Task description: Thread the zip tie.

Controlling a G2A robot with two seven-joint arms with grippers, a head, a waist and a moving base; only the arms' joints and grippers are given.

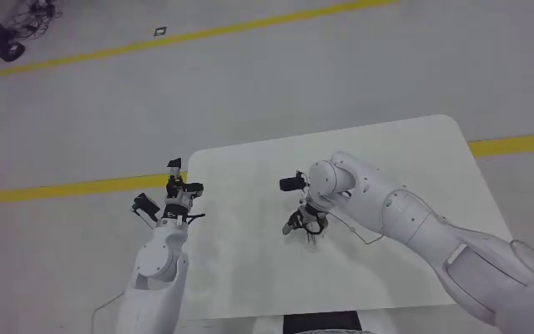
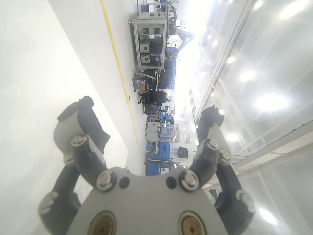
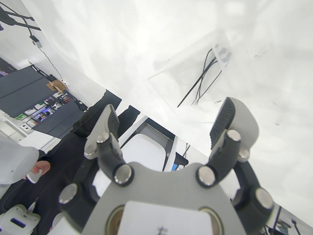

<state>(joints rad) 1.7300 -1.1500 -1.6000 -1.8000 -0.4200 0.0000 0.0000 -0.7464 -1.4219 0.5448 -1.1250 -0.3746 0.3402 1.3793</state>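
Several thin black zip ties (image 3: 205,79) lie crossed inside a clear plastic bag (image 3: 168,79) flat on the white table (image 1: 417,167). Small pale pieces (image 3: 223,53) sit at one end of the ties. My right gripper (image 3: 168,119) hovers open just short of the bag, with nothing between its ribbed pads (image 3: 223,118). From above, the right gripper (image 1: 302,224) hangs over the middle of the table, and the ties show as a dark speck (image 1: 312,238) beside it. My left gripper (image 2: 149,113) is open and empty at the table's left edge (image 1: 177,185), pointing off toward the room.
The table's near edge (image 3: 137,103) runs below and left of the bag in the right wrist view. A yellow floor line (image 1: 75,188) passes left of the table. Bare tabletop stretches between the two grippers and to the far right.
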